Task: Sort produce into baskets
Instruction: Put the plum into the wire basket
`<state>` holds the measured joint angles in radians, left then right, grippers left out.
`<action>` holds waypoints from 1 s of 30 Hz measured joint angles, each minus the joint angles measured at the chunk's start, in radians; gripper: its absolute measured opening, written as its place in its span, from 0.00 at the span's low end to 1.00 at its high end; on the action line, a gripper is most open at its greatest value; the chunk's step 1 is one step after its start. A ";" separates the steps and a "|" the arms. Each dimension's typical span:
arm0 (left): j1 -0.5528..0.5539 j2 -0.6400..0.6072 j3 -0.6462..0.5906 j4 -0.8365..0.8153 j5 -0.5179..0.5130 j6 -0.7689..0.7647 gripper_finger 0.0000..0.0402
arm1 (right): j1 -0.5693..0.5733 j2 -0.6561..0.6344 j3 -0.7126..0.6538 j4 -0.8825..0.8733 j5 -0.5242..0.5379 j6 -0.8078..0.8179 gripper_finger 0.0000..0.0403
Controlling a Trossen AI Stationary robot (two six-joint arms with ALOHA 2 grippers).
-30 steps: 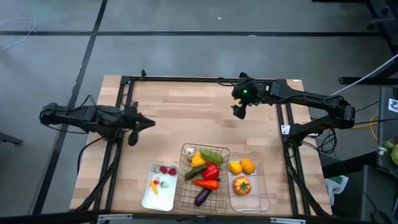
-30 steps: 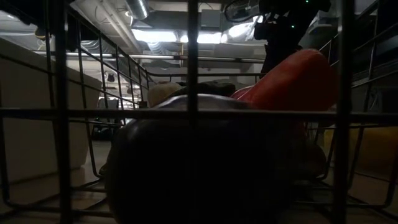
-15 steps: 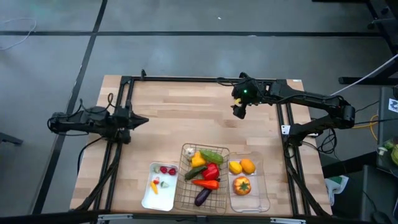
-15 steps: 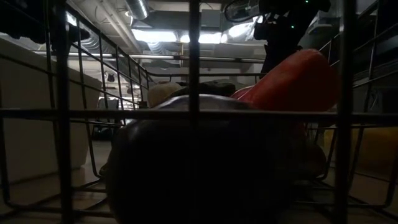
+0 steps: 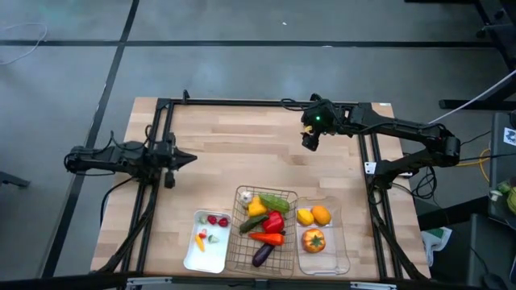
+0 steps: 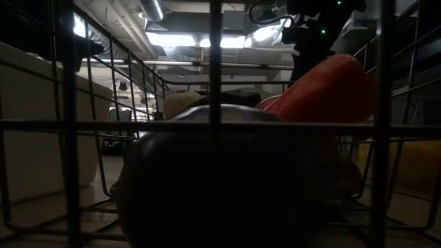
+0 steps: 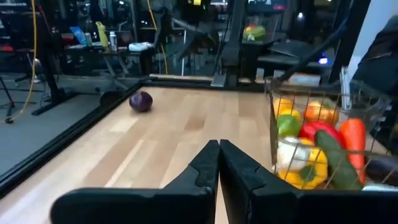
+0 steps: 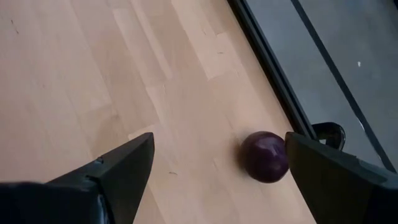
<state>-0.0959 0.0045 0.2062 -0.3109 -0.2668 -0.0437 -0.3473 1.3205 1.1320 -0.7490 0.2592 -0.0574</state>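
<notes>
Three baskets stand side by side at the near edge: a white tray (image 5: 190,256) with tiny red balls, a wire-mesh basket (image 5: 235,234) with peppers, cucumber, carrot and eggplant, and a clear bin (image 5: 342,242) with lemon and orange produce. A small purple round piece (image 8: 265,155) lies alone on the wood near the far right rail; it also shows in the left wrist view (image 7: 141,101). My right gripper (image 8: 219,138) hangs open above it, one finger on either side, apart from it. My left gripper (image 7: 217,144) is shut and holds nothing, level at the table's left edge (image 5: 192,159).
Black frame rails run along the table's left (image 5: 157,153), far (image 5: 242,102) and right (image 5: 372,177) sides. Bare wood (image 5: 242,153) lies between the two arms and the baskets. In the low view the eggplant (image 6: 227,186) and the carrot fill the wire basket's front.
My left gripper has sunk lower at the table's left edge and tipped toward level, with the arm folding back. The right gripper has hung in place above the purple piece.
</notes>
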 joint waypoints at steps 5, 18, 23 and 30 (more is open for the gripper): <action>0.000 0.000 -0.070 0.073 0.000 0.019 0.02 | 0.000 0.000 0.000 0.000 0.000 0.000 0.88; 0.000 0.001 -0.134 0.152 0.004 0.061 0.02 | 0.000 0.000 0.000 -0.001 -0.004 0.000 0.88; 0.000 0.001 -0.134 0.151 0.003 0.019 0.03 | 0.000 0.000 0.000 -0.001 -0.007 0.000 0.88; 0.000 0.001 -0.134 0.151 0.002 0.021 0.03 | 0.000 0.000 0.000 -0.001 -0.007 0.000 0.88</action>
<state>-0.0963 0.0051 0.0719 -0.1600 -0.2649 -0.0224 -0.3473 1.3205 1.1320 -0.7502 0.2523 -0.0574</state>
